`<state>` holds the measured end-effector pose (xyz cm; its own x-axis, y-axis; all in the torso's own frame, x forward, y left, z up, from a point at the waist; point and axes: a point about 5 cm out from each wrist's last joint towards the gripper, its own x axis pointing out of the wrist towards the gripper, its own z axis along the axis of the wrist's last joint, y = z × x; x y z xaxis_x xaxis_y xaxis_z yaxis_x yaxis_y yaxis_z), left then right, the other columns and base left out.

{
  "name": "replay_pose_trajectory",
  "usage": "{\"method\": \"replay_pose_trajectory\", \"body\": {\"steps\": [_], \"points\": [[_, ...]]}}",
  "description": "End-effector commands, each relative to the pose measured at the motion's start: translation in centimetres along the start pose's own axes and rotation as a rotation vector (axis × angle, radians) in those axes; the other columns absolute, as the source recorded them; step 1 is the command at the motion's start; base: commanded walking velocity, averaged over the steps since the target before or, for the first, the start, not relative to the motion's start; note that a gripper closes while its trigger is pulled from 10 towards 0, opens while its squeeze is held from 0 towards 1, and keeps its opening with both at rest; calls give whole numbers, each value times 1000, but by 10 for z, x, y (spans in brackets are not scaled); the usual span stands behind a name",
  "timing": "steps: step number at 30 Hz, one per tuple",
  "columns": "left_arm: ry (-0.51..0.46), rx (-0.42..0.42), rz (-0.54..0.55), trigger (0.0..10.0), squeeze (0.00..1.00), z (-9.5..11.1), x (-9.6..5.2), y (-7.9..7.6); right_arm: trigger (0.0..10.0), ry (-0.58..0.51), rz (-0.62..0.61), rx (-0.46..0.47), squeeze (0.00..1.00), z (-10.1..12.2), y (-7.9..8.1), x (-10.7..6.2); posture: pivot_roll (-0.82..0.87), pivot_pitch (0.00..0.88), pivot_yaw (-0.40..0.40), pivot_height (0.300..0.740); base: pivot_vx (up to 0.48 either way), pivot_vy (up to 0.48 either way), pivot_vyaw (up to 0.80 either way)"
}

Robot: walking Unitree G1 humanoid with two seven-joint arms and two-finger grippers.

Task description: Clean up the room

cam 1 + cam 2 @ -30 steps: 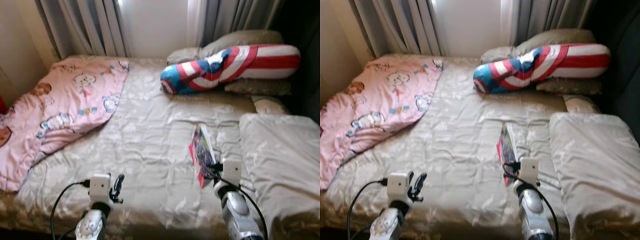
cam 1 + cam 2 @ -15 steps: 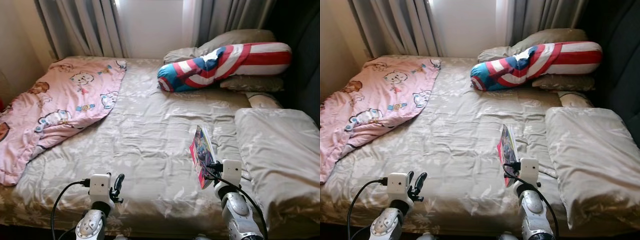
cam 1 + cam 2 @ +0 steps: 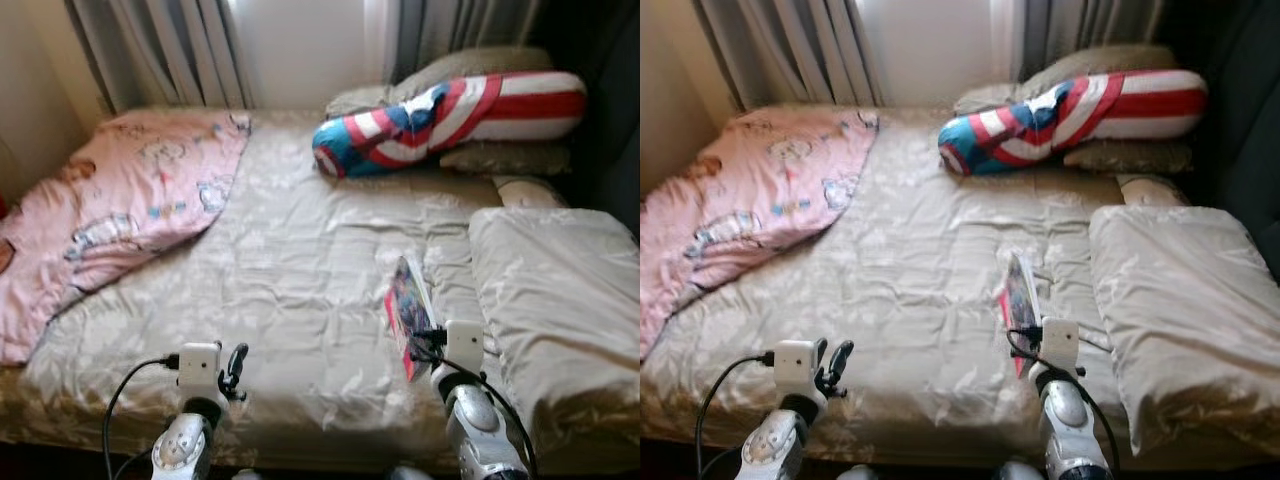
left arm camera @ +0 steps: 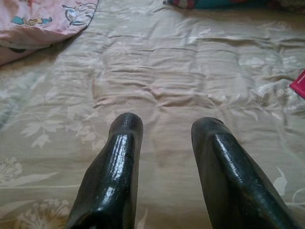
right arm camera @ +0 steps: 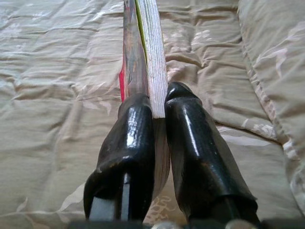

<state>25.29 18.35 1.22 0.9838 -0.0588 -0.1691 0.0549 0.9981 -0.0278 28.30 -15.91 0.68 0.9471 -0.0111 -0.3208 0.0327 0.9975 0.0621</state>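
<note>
My right gripper point(image 5: 159, 102) is shut on a colourful book point(image 3: 408, 310), held on edge above the beige bed cover point(image 3: 300, 260) near the bed's right side. The right wrist view has the book's white page block point(image 5: 151, 52) clamped between the two black fingers point(image 5: 132, 138). My left gripper point(image 4: 167, 126) is open and holds nothing; it hovers low over the cover near the bed's front edge, and I also see it as the left gripper point(image 3: 234, 368) in the head view.
A pink cartoon blanket point(image 3: 120, 210) lies on the bed's left part. A red, white and blue bolster point(image 3: 440, 115) rests on pillows at the head. A large beige pillow point(image 3: 550, 290) lies at the right. Curtains point(image 3: 170, 50) hang behind the bed.
The head camera has shifted a little and the picture is blurred. The right gripper still holds the book in much the same place; the left gripper stays open.
</note>
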Motion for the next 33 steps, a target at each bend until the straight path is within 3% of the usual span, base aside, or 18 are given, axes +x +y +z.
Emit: {"method": "replay_pose_trajectory", "body": {"steps": [1, 25, 33], "points": [[19, 3, 1, 10000, 0, -3, 0, 2, 10000, -47, 7, -13, 0, 9, 2, 2, 3, 10, -4, 666, 0, 0, 0], [28, -3, 7, 10000, 0, -7, -1, 3, 10000, 10, 7, -69, 0, 3, 3, 3, 10, 18, -8, 661, 0, 0, 0], [25, -1, 4, 10000, 0, -6, -1, 3, 10000, -15, -15, -62, 0, 5, 1, 3, 12, 16, -7, 661, 0, 0, 0]]}}
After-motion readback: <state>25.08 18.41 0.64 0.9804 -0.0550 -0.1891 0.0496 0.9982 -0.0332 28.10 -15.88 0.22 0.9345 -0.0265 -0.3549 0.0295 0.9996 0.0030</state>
